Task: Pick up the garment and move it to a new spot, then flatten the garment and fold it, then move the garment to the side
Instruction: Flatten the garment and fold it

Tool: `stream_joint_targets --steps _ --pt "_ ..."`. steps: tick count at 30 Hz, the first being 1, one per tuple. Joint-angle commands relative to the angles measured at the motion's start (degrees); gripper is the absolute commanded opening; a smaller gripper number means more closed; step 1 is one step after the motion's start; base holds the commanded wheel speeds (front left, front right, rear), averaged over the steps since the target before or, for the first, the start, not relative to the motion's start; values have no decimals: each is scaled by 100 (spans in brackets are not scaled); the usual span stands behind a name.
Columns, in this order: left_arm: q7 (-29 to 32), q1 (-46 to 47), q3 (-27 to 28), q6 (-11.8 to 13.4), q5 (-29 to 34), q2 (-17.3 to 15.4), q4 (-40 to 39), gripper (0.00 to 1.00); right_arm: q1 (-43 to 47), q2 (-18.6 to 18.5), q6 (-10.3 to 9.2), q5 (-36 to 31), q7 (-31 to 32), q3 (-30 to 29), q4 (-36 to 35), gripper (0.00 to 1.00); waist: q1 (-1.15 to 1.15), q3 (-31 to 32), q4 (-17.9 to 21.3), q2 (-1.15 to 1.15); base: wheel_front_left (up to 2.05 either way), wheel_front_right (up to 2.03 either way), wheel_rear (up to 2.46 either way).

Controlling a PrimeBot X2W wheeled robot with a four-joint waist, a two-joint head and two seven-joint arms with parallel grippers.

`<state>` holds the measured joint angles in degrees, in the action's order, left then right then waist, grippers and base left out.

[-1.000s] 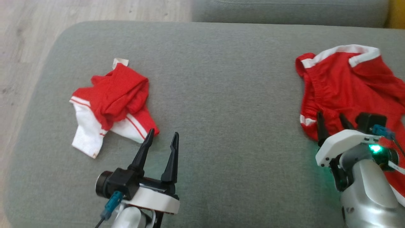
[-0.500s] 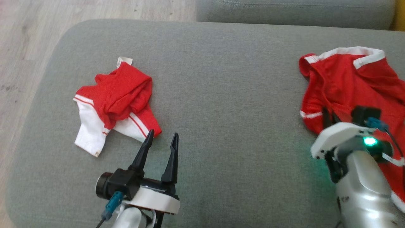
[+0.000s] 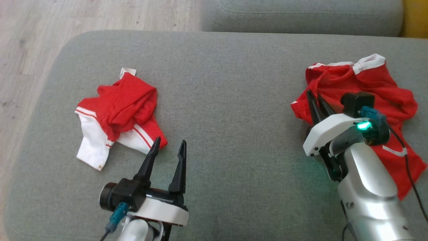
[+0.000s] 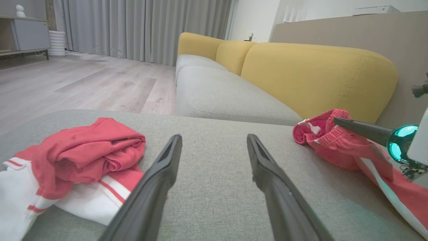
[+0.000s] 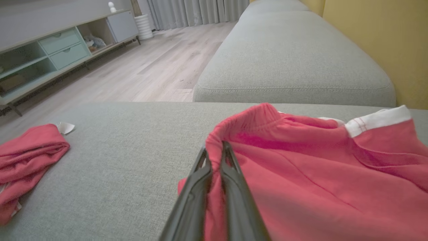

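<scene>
A red garment (image 3: 384, 90) with white trim lies bunched at the right of the grey cushion (image 3: 234, 100). My right gripper (image 3: 316, 95) is shut on its left elastic edge, and the cloth there is lifted a little off the cushion. The right wrist view shows the fingers pinched together on the red hem (image 5: 215, 145), with the garment (image 5: 301, 160) spreading to the right. My left gripper (image 3: 169, 142) stands open with nothing between its fingers, low at the front left. In the left wrist view the held garment (image 4: 334, 144) sits at the right.
A second crumpled red and white garment (image 3: 123, 107) lies at the cushion's left, just beyond my left fingertips (image 4: 174, 142). Another grey seat (image 3: 301, 16) and yellow backrests (image 4: 317, 77) stand behind. Wooden floor (image 3: 50, 20) lies past the cushion's left edge.
My right gripper has shut on the garment's left edge and drawn it up and leftward, bunching the cloth. The left arm has stayed put. The head view shifted slightly.
</scene>
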<state>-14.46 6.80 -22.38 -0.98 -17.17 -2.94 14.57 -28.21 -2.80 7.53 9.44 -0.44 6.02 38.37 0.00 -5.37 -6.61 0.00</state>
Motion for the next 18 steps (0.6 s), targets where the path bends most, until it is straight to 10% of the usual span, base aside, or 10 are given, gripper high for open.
stream_joint_targets --steps 1,15,17,18 --pt "-54 141 184 16 15 6 -183 100 -53 -8 -4 -106 59 93 -261 0 0 -32 -30 0 0 0 0" --pt "-54 342 16 15 -72 6 -184 100 -867 -8 -4 -1460 677 -935 423 0 0 -367 -395 0 0 0 0" --pt "-54 369 2 20 -82 6 -184 100 -1079 -8 -4 -1567 539 -986 612 100 0 -425 -423 0 0 0 0" --pt "-54 382 -6 23 -84 6 -182 100 -1181 -8 -4 -1630 467 -1022 724 100 0 -446 -431 0 0 0 0"
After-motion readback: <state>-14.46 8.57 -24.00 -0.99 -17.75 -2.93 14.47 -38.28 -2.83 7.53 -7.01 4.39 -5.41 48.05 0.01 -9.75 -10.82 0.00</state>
